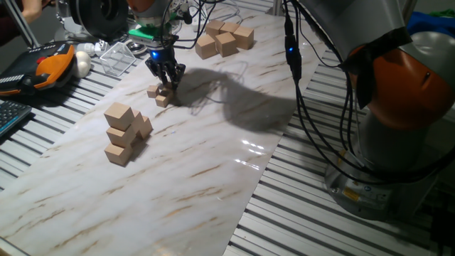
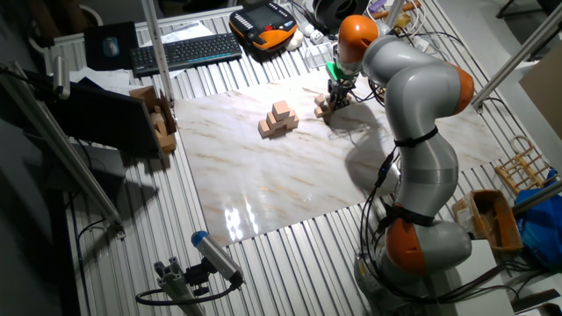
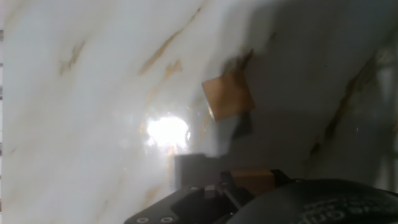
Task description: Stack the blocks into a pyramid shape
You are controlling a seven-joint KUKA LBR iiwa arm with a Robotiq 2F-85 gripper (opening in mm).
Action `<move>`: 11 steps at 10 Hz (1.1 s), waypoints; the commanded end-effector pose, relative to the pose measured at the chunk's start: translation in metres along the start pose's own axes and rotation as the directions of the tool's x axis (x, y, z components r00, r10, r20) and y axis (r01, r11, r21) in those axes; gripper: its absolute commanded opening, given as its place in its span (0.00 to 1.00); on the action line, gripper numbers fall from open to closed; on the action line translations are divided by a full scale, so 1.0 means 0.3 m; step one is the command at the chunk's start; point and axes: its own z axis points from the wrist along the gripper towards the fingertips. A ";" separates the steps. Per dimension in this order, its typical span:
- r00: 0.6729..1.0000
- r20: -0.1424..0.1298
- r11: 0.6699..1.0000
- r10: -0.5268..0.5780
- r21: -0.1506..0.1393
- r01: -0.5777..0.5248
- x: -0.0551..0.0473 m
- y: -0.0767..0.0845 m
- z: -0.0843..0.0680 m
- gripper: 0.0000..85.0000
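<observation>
**Gripper low over tiny cubes, far end of slab**

Gripper sits down at the marble slab, fingers pointing at the surface, right w/ the tiny blocks. In one fixed view, two small tan cubes show just below/left of the fingertips: one approx. at the left, one a bit nearer the camera; they're close together, can't tell if touching. Other fixed view shows the same cluster beside the gripper, too small to count.

Hand view: one tiny cube lies flat on the marble, apart from the fingers, in shadow edge. A second tan piece sits right btwn the finger parts at the bottom of frame — looks pinched, but the contact itself is blurred, so can't tell if fingers are clamped or loose.

Medium cube pile stands well apart, toward the slab's middle, several stacked w/ one on top. Large cubes grouped at the far corner. Orange pendant and keyboard lie off the slab on the slatted table.
</observation>
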 end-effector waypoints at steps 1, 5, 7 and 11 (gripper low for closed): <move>1.000 0.004 1.000 0.004 0.000 -0.004 0.002 0.000 -0.004 0.00; 1.000 0.009 1.000 0.005 -0.002 -0.005 0.002 -0.005 0.000 0.00; 1.000 0.009 1.000 0.004 -0.002 -0.004 0.002 -0.008 0.004 0.00; 1.000 0.007 1.000 0.002 -0.003 -0.002 0.005 -0.014 0.010 0.00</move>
